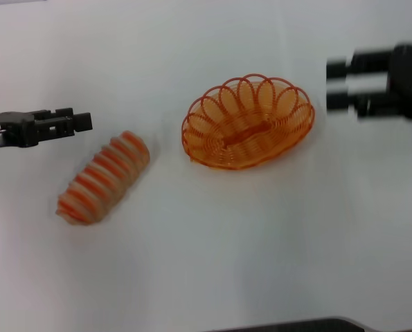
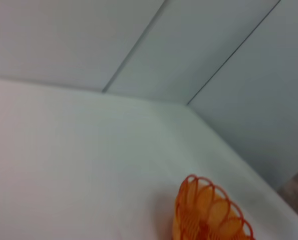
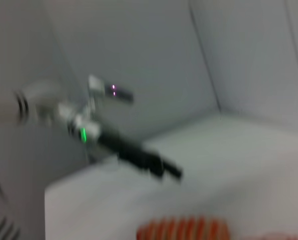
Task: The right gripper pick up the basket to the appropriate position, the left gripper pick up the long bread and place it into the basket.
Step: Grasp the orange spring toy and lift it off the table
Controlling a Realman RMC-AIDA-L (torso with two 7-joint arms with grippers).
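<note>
White tabletop (image 1: 212, 263) under everything, pale wall panels (image 2: 138, 40) behind it in the left wrist view, a dark edge (image 1: 296, 325) at the near rim. Nothing lying between either claw and its target.

Right gripper (image 1: 337, 86) at the right of the head view, a little beyond the basket (image 1: 247, 123) and clear of it. Two black fingers (image 1: 337, 69) pointing toward the basket, parted with a plain gap between them, holding nothing.

Left gripper (image 1: 81, 122) at the left of the head view, just beyond the far end of the long bread (image 1: 103, 178), not touching. Fingers close together; whether fully closed, cannot tell. Nothing gripped. Also seen far off from the right wrist (image 3: 161, 167), on an arm with a green light.

Basket: oval, orange wire, looped scalloped rim, sitting flat near the table's middle, nothing inside. Only one end of it (image 2: 209, 212) caught by the left wrist view.

Long bread: tan, ridged, crossed by orange stripes, lying aslant on the table to the left of the basket, well apart from it. Striped top (image 3: 184, 230) just showing in the right wrist view.
</note>
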